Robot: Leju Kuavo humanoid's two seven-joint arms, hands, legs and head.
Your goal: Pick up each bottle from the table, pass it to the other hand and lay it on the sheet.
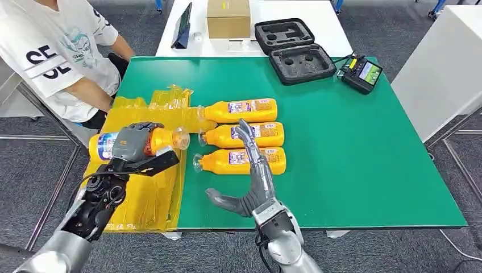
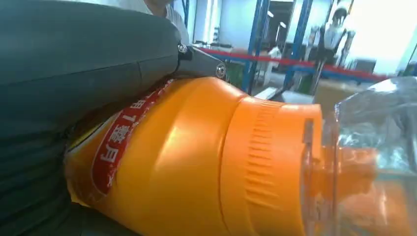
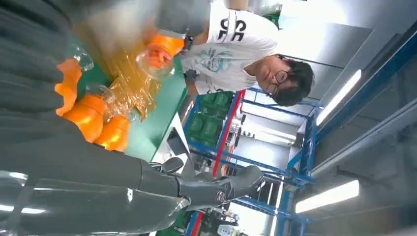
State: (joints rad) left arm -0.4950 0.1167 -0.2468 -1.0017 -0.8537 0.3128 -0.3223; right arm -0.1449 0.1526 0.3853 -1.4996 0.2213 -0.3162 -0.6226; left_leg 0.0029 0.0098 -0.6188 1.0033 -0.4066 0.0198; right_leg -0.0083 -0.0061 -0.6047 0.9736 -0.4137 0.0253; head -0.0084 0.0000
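Note:
My left hand point(image 1: 132, 145) grips an orange bottle point(image 1: 162, 139) with a clear cap, held lying sideways well above the yellow sheet point(image 1: 139, 187) at the table's left. The same bottle point(image 2: 206, 162) looms close in the left wrist view under my grey thumb. Three more orange bottles lie side by side on the green mat: a far one point(image 1: 241, 109), a middle one point(image 1: 250, 135) and a near one point(image 1: 227, 160). My right hand point(image 1: 253, 176) is open, fingers straight and thumb spread, upright in front of the near bottle and holding nothing. The right hand point(image 3: 147, 182) also appears in its wrist view.
A seated person point(image 1: 54, 54) is at the table's left far corner. A cardboard box point(image 1: 228, 18), an open black foam case point(image 1: 293, 51) and a handheld controller point(image 1: 361, 73) stand at the back. The green mat point(image 1: 369, 159) lies bare at the right.

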